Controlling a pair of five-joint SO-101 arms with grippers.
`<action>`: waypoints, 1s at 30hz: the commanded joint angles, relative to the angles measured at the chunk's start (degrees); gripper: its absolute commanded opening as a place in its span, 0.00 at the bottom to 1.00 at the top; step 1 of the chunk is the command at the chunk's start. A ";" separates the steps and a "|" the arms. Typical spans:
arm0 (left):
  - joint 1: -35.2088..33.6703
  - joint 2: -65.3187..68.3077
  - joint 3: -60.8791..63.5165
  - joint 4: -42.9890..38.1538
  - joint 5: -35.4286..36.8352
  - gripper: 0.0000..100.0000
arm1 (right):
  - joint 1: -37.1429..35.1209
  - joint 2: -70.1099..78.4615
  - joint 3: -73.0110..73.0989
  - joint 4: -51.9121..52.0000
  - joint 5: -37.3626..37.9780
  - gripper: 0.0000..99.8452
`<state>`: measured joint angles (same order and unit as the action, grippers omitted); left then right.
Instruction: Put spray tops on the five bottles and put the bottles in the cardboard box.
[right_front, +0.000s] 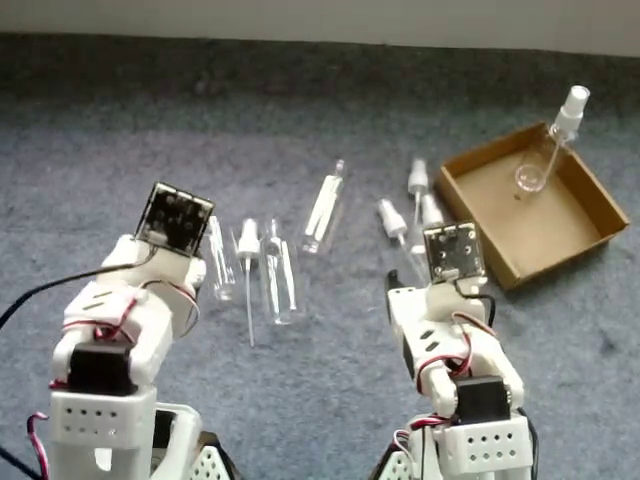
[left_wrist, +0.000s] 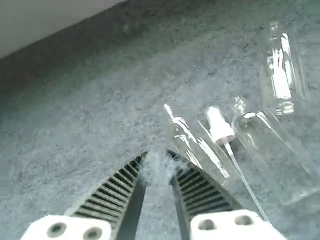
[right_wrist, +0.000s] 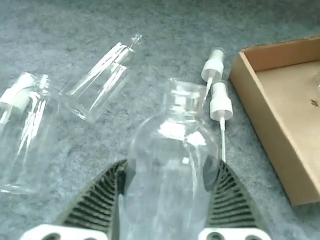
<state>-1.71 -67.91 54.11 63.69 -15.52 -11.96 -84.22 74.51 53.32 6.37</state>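
Slippage is threatening as right gripper (right_wrist: 170, 169) is squeezing the slick clear bottle (right_wrist: 172, 130) by its body; left gripper (left_wrist: 157, 162) is hanging narrowly parted, empty.

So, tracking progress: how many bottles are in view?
5: a capped bottle in the cardboard box, a bare bottle in the right gripper, three loose bottles on the carpet.

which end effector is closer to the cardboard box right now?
Right. The right end effector, gripping a clear bottle, sits just outside one wall of the cardboard box. The left end effector is farther off, over by the loose bottles.
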 joint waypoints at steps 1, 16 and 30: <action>5.05 9.10 -7.60 2.37 -0.35 0.00 | 0.48 -0.75 0.04 -2.07 -0.70 0.08; 11.12 46.99 -33.98 7.82 11.60 0.00 | 0.48 -0.75 10.24 -12.18 -0.79 0.08; 10.59 79.60 -55.52 9.14 14.33 0.01 | 0.48 -0.75 10.77 -12.97 -0.79 0.08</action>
<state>8.40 8.75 4.79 71.78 -1.71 -11.96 -84.22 85.93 41.89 6.20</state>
